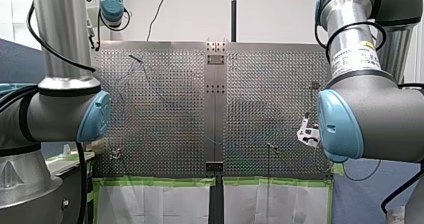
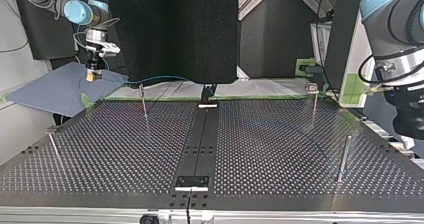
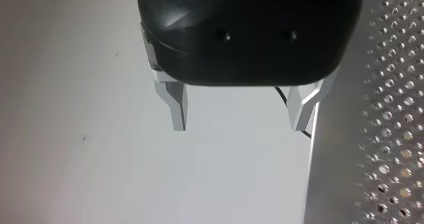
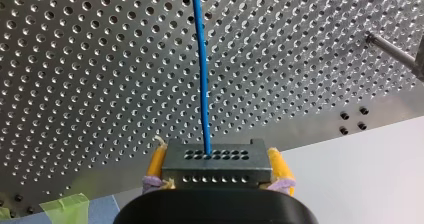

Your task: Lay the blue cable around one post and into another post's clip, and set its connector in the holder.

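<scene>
— Starting at the top view's left, why do my right arm's jaws hang past the far edge of the surface (image 2: 280,149), above the blue mat (image 2: 45,91)?
— They are closed on the connector (image 4: 216,163); the right wrist view shows the black block pinched between the yellow pads (image 4: 156,163). Held back there, I judge, the arm holds the blue cable (image 4: 202,74) lifted and fairly straight, so it can be steered rather than dragged.
— Where does the cable go?
— Out from the connector over the holes. In the top view a blue arc passes by the top of the thin post (image 2: 144,104); whether it touches I cannot tell, and it does not look wrapped, so the routing seems barely begun.
— Then the dark strip (image 2: 200,144) down the middle?
— Yes, with small brackets (image 2: 192,181) at its ends; whether one is the holder I cannot tell.
— Further right?
— A second post (image 2: 313,109) with a clip (image 2: 311,87) on top, then a plain post (image 2: 344,156) nearer the camera, likely spread out so the cable has room to bend.
— And my left arm (image 2: 395,44), entering at the right edge?
— My left arm's jaws are open and empty in its wrist view, metal fingers (image 3: 177,104) apart, beside the surface's edge, probably out of the way until a second grip is needed
</scene>
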Robot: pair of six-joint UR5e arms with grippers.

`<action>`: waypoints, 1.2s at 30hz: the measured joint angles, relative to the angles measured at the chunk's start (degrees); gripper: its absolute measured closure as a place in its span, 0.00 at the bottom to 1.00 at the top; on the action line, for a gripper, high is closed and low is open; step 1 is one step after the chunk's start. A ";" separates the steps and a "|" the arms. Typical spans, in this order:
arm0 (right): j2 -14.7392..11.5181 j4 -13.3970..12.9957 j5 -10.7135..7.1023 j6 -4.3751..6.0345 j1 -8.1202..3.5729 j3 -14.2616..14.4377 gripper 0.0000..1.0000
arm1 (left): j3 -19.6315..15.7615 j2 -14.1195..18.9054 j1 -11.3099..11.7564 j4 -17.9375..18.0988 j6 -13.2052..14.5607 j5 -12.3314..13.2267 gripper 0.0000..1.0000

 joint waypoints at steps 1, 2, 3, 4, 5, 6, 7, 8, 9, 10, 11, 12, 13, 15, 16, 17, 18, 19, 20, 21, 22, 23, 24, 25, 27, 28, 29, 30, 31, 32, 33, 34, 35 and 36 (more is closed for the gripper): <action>0.00 0.00 0.00 0.01 0.00 0.00 1.00 | 0.54 -0.07 -0.26 -0.55 0.52 -0.09 0.00; 0.00 -0.01 0.00 0.01 0.00 -0.01 1.00 | 1.21 -0.18 -0.61 -1.29 1.26 -0.20 0.00; 0.00 -0.03 0.00 0.02 0.00 0.00 1.00 | 1.62 -0.26 -0.86 -1.82 1.82 -0.29 0.00; 0.00 -0.05 0.00 0.02 0.00 -0.01 1.00 | 1.94 -0.34 -1.10 -2.39 2.35 -0.36 0.00; 0.00 -0.05 -0.01 0.02 0.00 -0.01 1.00 | 2.14 -0.44 -1.34 -2.94 2.90 -0.42 0.00; 0.00 -0.06 -0.01 0.02 0.00 0.00 1.00 | 2.24 -0.60 -1.65 -3.62 3.61 -0.45 0.00; 0.00 -0.09 -0.01 0.02 0.00 -0.01 1.00 | 2.19 -0.76 -1.87 -4.16 4.12 -0.48 0.00; 0.00 -0.11 -0.01 0.02 0.00 0.00 1.00 | 1.98 -1.01 -2.17 -4.82 4.79 -0.51 0.00; 0.00 -0.13 -0.01 0.02 0.00 0.00 1.00 | 1.72 -1.21 -2.40 -5.29 5.29 -0.54 0.00; 0.00 -0.15 -0.01 0.02 0.00 0.00 1.00 | 1.39 -1.41 -2.63 -5.81 5.79 -0.57 0.00; 0.00 -0.16 0.00 0.02 0.00 0.00 1.00 | 1.02 -1.62 -2.86 -6.33 6.28 -0.62 0.00; 0.00 -0.16 -0.01 0.02 0.00 0.00 1.00 | 0.53 -1.90 -3.16 -6.91 6.90 -0.74 0.00; 0.00 -0.17 -0.01 0.02 0.00 0.00 1.00 | 0.13 -2.12 -3.38 -7.36 7.35 -0.88 0.00; 0.00 -0.18 0.00 0.05 0.00 -0.01 1.00 | -0.56 -2.59 -3.83 -8.43 8.40 -1.33 0.00; 0.00 -0.19 0.00 0.05 0.00 0.00 1.00 | -0.74 -2.73 -3.98 -8.86 8.86 -1.52 0.00; 0.00 -0.20 0.00 0.04 0.00 0.00 1.00 | -0.86 -2.83 -4.11 -9.33 9.31 -1.67 0.00; 0.00 -0.22 0.00 0.04 -0.01 -0.01 1.00 | -0.98 -2.92 -4.27 -9.96 9.91 -1.82 0.00; 0.00 -0.23 0.00 0.04 0.00 -0.01 1.00 | -1.03 -2.96 -4.37 -10.39 10.37 -1.90 0.00; 0.00 -0.24 0.00 0.04 0.00 -0.01 1.00 | -1.07 -2.99 -4.46 -10.83 10.82 -1.95 0.00; 0.00 -0.26 0.00 0.04 0.00 -0.01 1.00 | -1.10 -3.02 -4.56 -11.43 11.39 -2.00 0.00; 0.00 -0.28 0.00 0.04 0.00 -0.01 1.00 | -1.11 -3.03 -4.64 -11.85 11.81 -2.02 0.00; 0.00 -0.29 0.00 0.04 0.00 -0.01 1.00 | -1.12 -3.04 -4.70 -12.26 12.25 -2.02 0.00; 0.00 -0.29 0.00 0.04 0.00 -0.01 1.00 | -1.12 -3.04 -4.76 -12.86 12.85 -2.00 0.00; 0.00 -0.28 0.00 0.04 -0.02 -0.02 1.00 | -1.12 -3.04 -4.79 -13.35 13.30 -1.95 0.00; 0.00 -0.28 0.00 0.03 -0.05 -0.02 1.00 | -1.12 -3.04 -4.85 -14.35 14.35 -1.83 0.00; 0.00 -0.27 0.00 0.03 -0.04 -0.02 1.00 | -1.12 -3.05 -4.88 -14.78 14.76 -1.79 0.00; 0.00 -0.26 0.00 0.02 -0.03 -0.02 1.00 | -1.13 -3.05 -4.90 -15.19 15.14 -1.76 0.00; 0.00 -0.25 0.00 0.02 -0.03 -0.02 1.00 | -1.13 -3.06 -4.91 -15.69 15.66 -1.72 0.00; 0.00 -0.23 0.00 0.02 -0.02 -0.01 1.00 | -1.13 -3.06 -4.92 -16.06 16.06 -1.67 0.00; -0.01 -0.21 0.00 0.02 -0.02 -0.01 1.00 | -1.13 -3.06 -4.94 -16.47 16.45 -1.60 0.00; 0.00 -0.20 0.01 0.02 -0.02 -0.01 1.00 | -1.13 -3.06 -4.98 -17.00 16.96 -1.49 0.00; 0.00 -0.19 0.00 0.02 -0.01 -0.01 1.00 | -1.13 -3.04 -5.02 -17.37 17.34 -1.41 0.00; 0.00 -0.19 0.00 0.02 -0.02 -0.01 1.00 | -1.13 -3.02 -5.08 -17.72 17.71 -1.34 0.00; 0.00 -0.19 0.00 0.02 -0.02 0.00 1.00 | -1.13 -3.01 -5.14 -18.23 18.22 -1.28 0.00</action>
